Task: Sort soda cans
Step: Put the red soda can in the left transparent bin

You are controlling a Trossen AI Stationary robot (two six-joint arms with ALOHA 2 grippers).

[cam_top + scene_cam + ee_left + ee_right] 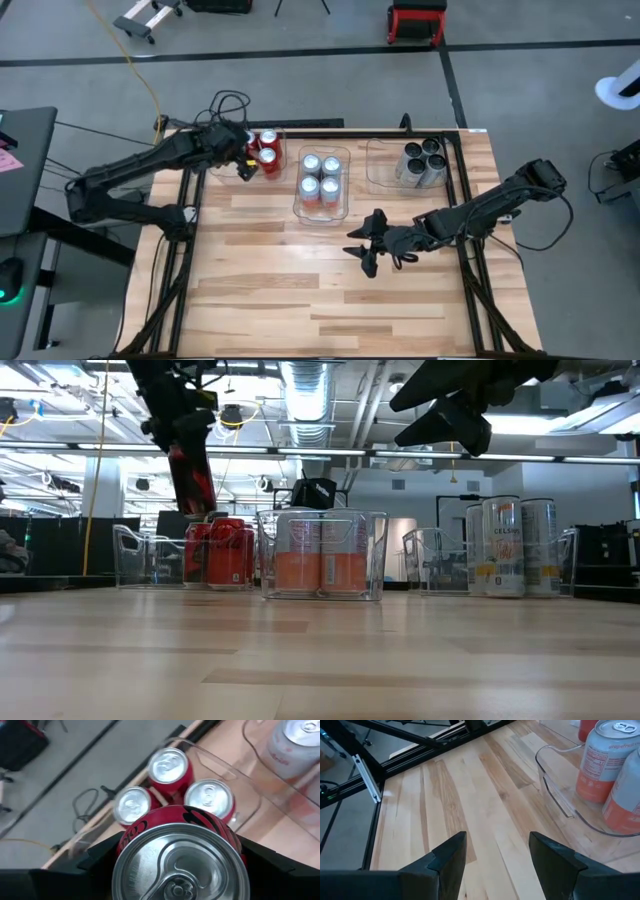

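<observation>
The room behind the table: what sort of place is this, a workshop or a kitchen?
Most likely a robotics lab or workshop. Bare ducts and pipes on the ceiling, a grey concrete floor with cables, and a wooden table in a metal frame with two arms mounted on it point that way.

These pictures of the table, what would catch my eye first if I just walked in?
Three clear bins in a row at the table's far side, each with cans of one kind: red, orange-and-white, silvery. The left end effector holds a fourth red can above the red bin. The right end effector hangs open over bare wood, nearer the front.
</observation>
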